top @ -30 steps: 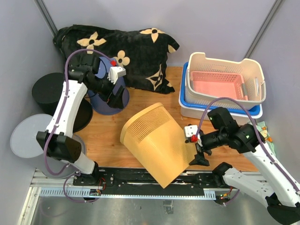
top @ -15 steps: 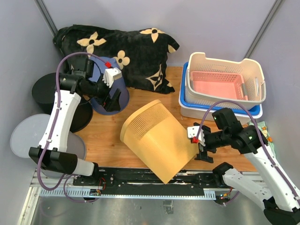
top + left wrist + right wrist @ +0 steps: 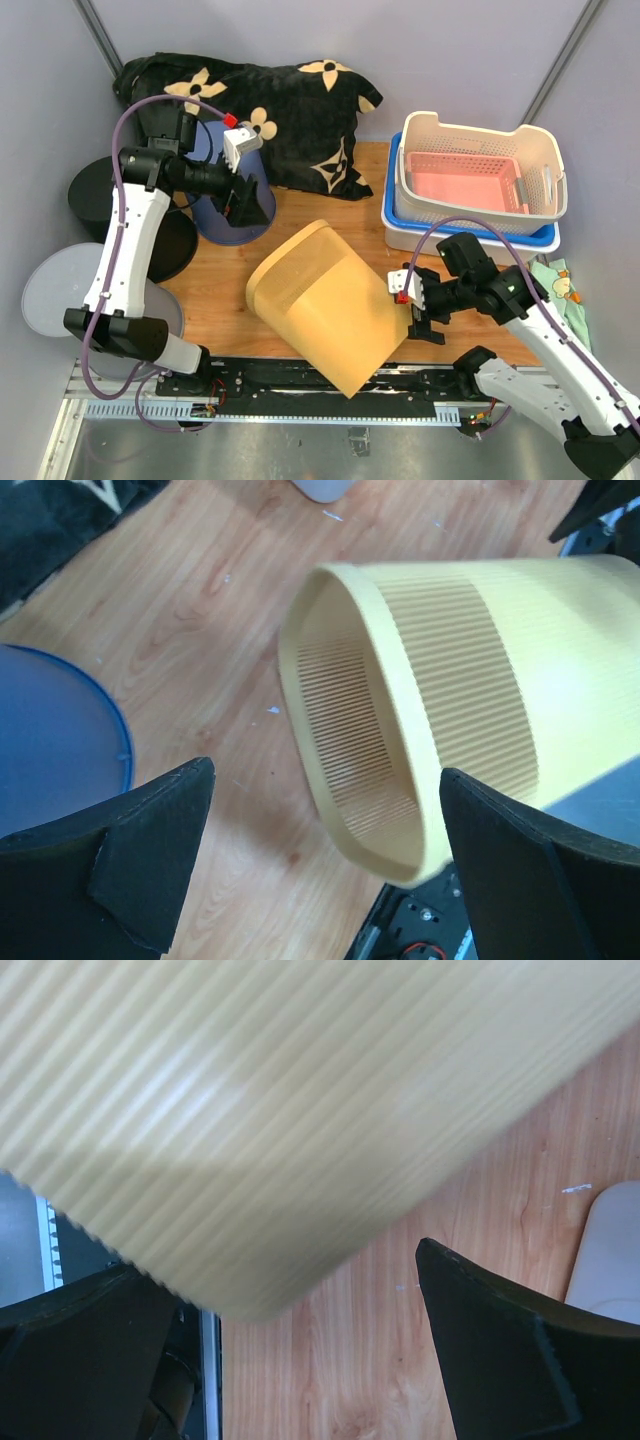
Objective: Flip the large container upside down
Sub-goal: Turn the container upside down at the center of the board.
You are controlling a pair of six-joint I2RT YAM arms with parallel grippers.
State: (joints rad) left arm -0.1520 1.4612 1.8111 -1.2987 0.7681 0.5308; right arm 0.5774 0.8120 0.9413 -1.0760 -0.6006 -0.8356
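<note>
Still on its side, the yellow container (image 3: 325, 305) has its mouth facing sideways.

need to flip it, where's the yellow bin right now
In the top view the yellow bin lies tipped over at the table's front centre, next to the right gripper.

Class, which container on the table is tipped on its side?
The yellow ribbed bin in the middle; the pink basket and beige basket sit upright, nested at the right.
</note>
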